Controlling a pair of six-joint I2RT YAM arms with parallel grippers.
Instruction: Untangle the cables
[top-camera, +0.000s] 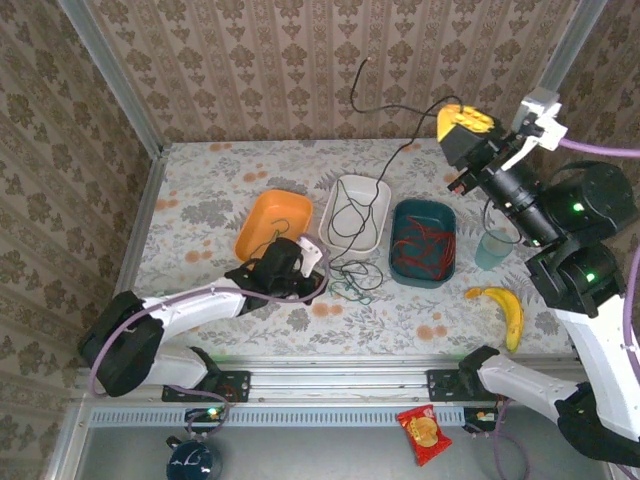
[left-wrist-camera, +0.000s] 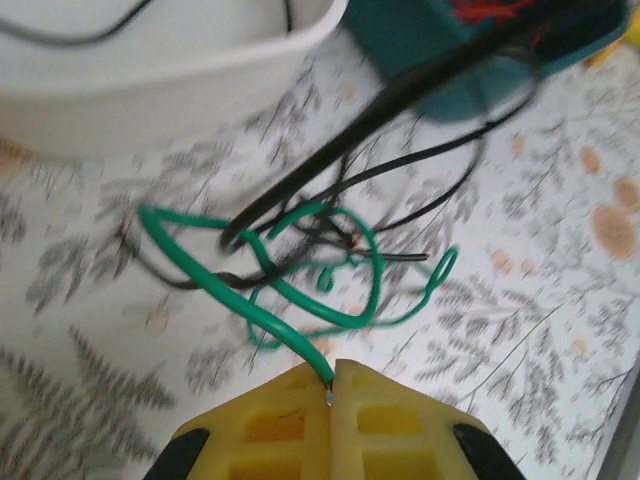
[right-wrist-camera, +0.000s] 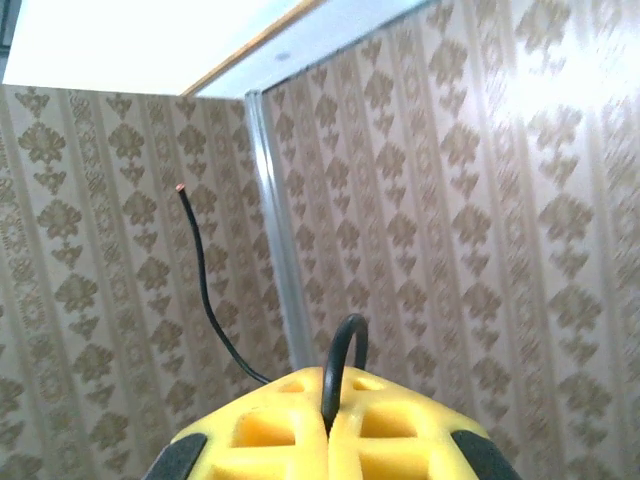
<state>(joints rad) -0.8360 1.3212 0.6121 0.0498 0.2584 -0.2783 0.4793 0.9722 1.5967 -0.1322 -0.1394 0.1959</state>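
My left gripper (left-wrist-camera: 331, 388) is shut on the end of a green cable (left-wrist-camera: 205, 262). That cable loops across the floral tablecloth, tangled with thin black cable (left-wrist-camera: 420, 165). From above, the left gripper (top-camera: 316, 268) sits low beside the small tangle (top-camera: 355, 278) in front of the white bin. My right gripper (top-camera: 462, 122) is raised high at the back right, shut on a black cable (right-wrist-camera: 343, 350). This cable's free end (right-wrist-camera: 181, 189) sticks up, and its other length (top-camera: 400, 155) runs down over the white bin to the tangle in front of it. Red cables (top-camera: 424, 243) lie in the teal bin.
An orange bin (top-camera: 262, 238), a white bin (top-camera: 382, 192) and a teal bin (top-camera: 402, 272) stand in a row mid-table. A pale cup (top-camera: 492, 250) and a banana (top-camera: 507, 310) lie right of them. A red snack bag (top-camera: 424, 432) lies off the front rail.
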